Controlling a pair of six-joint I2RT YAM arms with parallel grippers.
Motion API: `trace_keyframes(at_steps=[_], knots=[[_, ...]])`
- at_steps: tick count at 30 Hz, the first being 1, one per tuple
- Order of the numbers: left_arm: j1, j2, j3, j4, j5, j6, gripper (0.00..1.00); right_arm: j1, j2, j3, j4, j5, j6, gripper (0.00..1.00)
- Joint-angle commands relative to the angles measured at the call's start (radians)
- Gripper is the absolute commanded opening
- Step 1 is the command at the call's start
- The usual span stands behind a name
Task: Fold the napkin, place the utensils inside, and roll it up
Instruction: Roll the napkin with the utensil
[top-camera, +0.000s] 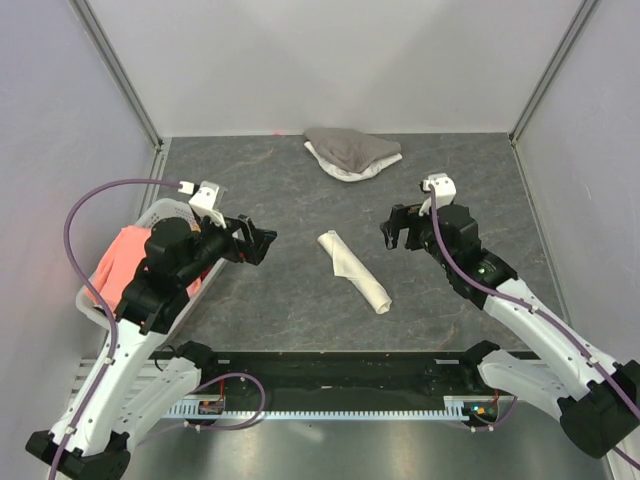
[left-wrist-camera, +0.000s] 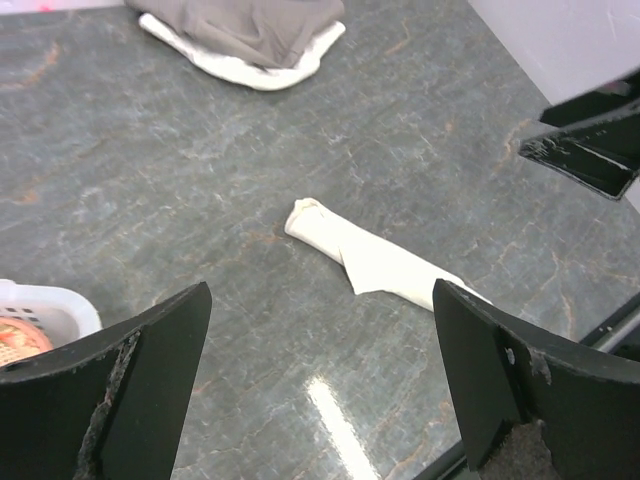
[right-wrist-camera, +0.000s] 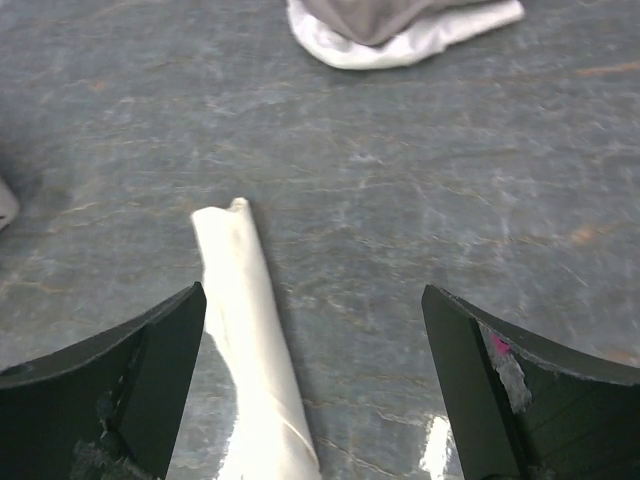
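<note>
White-shelled arms (top-camera: 120, 370), purple cables (top-camera: 75, 215), black left gripper (top-camera: 262, 245) and right gripper (top-camera: 388, 230) (fingers (left-wrist-camera: 120, 390) scuffed pale)

the left arm (top-camera: 140, 310) and right arm (top-camera: 525, 305) angle inward with elbows bent. the left gripper (top-camera: 260, 243) and right gripper (top-camera: 392, 234) face each other, well apart, jaws spread wide and empty.

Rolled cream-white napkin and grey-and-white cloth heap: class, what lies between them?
Only bare dark marbled tabletop lies between the rolled cream-white napkin and the grey-and-white cloth heap, shown in the top external view.
</note>
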Motion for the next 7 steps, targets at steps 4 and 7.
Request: trace_keyframes(at_steps=[4,7], knots=[[0.001,-0.056,-0.039,0.016,-0.050,0.053,0.99,0.003,-0.055,-0.086,0.048,0.134,-0.017,0.98],[0.001,-0.070,-0.048,0.016,-0.054,0.049,0.99,0.002,-0.052,-0.094,0.049,0.131,-0.010,0.98]])
